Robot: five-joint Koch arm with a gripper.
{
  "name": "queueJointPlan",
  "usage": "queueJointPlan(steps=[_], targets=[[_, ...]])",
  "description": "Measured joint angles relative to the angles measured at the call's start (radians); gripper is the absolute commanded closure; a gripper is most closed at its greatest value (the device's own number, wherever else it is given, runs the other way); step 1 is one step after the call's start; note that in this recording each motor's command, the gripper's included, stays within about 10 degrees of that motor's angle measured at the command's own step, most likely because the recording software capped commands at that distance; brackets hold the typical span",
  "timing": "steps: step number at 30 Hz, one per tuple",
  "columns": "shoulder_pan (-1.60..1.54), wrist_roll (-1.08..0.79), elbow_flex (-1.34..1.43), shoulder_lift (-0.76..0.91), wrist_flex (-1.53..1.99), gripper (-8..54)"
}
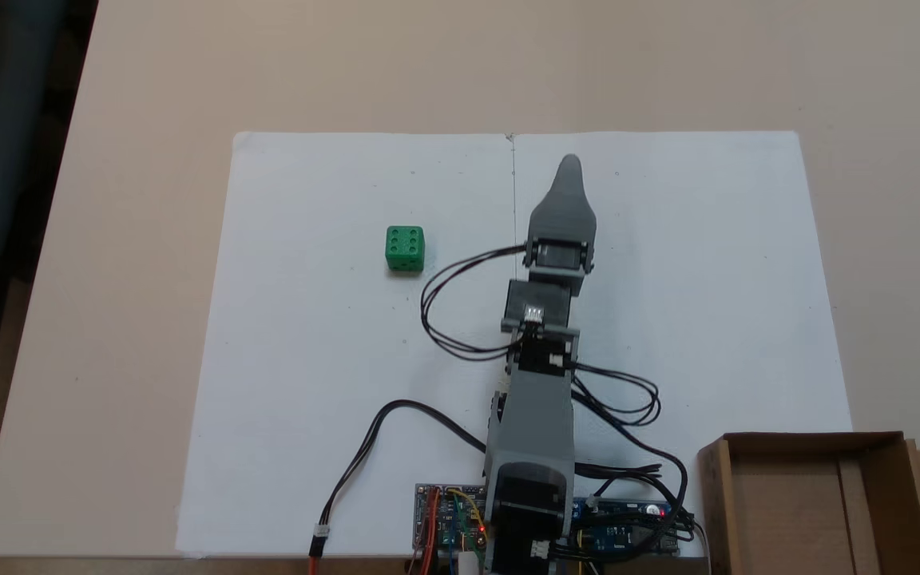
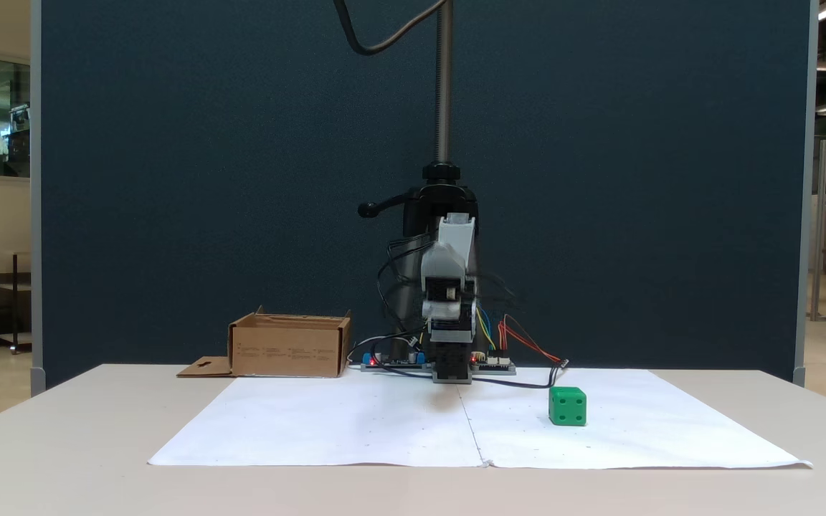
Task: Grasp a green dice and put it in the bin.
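White paper sheets (image 1: 308, 359) cover the beige table (image 1: 148, 96), where the green dice (image 1: 405, 248) sits untouched left of the arm in the top-down fixed view, the bin (image 1: 819, 511) near-right by the base, and the gripper (image 1: 569, 164) raised, its fingers' state unreadable.

On the pale counter (image 2: 62, 430) lies a white paper sheet (image 2: 355, 430). The green dice (image 2: 567, 406) sits on the sheet's right half, well apart from the arm (image 2: 449, 301), which stands folded at the far edge before a dark blue partition (image 2: 205, 179). The cardboard bin (image 2: 290, 347) stands left of the arm's base, its flap (image 2: 205, 368) flat on the counter.
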Motion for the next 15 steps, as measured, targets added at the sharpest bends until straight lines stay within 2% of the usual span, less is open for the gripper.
queueJointPlan(steps=[6, 15], targets=[[0.000, 0.000, -0.218, 0.000, 0.399, 1.1], [-0.031, 0.000, -0.522, 0.000, 1.045, 1.1]])
